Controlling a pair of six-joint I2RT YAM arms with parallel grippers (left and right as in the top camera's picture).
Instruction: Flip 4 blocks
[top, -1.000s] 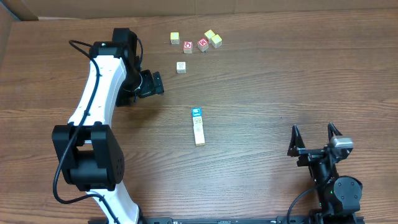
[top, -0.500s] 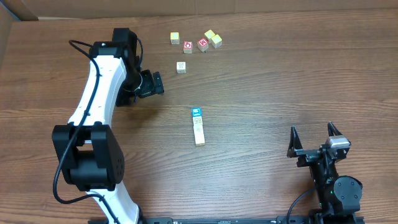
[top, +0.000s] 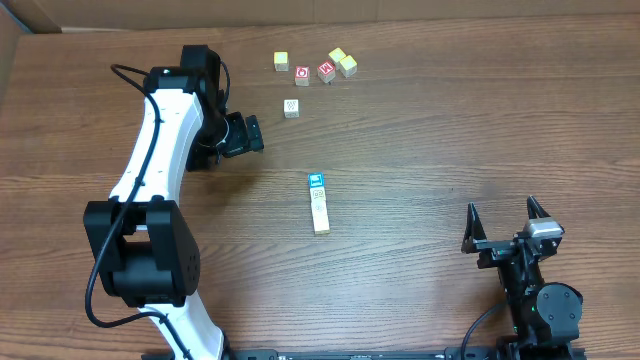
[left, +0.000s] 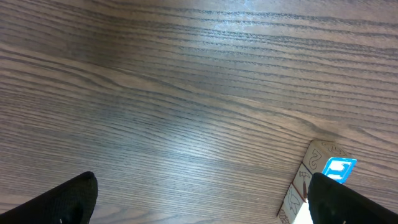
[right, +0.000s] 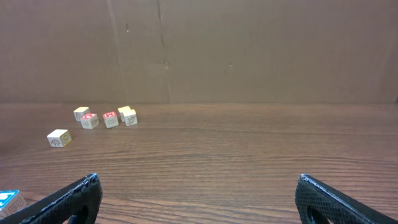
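Four small pale wooden cubes (top: 318, 203), rowed far-to-near at the middle of the brown wooden table (top: 450, 120), lie right and nearward of the spread, empty left gripper (top: 250, 133); the right gripper (top: 502, 212), also spread, sits farther off.

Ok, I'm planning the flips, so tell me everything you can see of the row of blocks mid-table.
The row of blocks lies on the wooden table, small pale wooden cubes set face to face in a straight, slightly slanted line. The far end cube has a blue printed top; the middle ones look whitish with faint marks; the near end looks yellowish. Only the table touches it.
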